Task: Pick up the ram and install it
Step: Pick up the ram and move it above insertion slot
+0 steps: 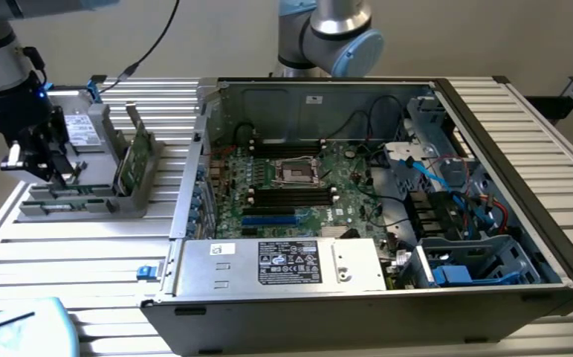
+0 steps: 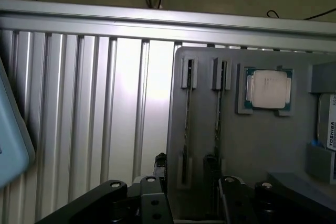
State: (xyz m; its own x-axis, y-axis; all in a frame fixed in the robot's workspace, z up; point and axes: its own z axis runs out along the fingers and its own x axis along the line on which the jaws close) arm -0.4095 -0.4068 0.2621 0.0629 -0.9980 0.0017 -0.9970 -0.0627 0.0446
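Two ram sticks stand on edge in slots of a grey holder [image 2: 252, 145]: one ram [image 2: 188, 114] and a second ram [image 2: 218, 114] beside it. My gripper [image 2: 185, 165] is open just above them, its dark fingertips [image 2: 160, 162] on either side of the first stick's near end without touching it. In the exterior view the gripper [image 1: 46, 165] hangs over the holder [image 1: 39, 210] at the exterior view's left, with the ram [image 1: 80, 191] low in the tray below it. The open computer case [image 1: 206, 134] shows black memory slots [image 1: 288, 196] on its motherboard.
On the holder a processor chip [image 2: 269, 88] and a labelled drive [image 2: 328, 127] lie beside the sticks. An upright green board [image 1: 132, 160] stands on the holder itself, at its side nearest the case. A power supply [image 1: 286, 264] and cables [image 1: 445, 186] crowd the case. A light-blue object [image 1: 18, 327] sits at the table's near corner.
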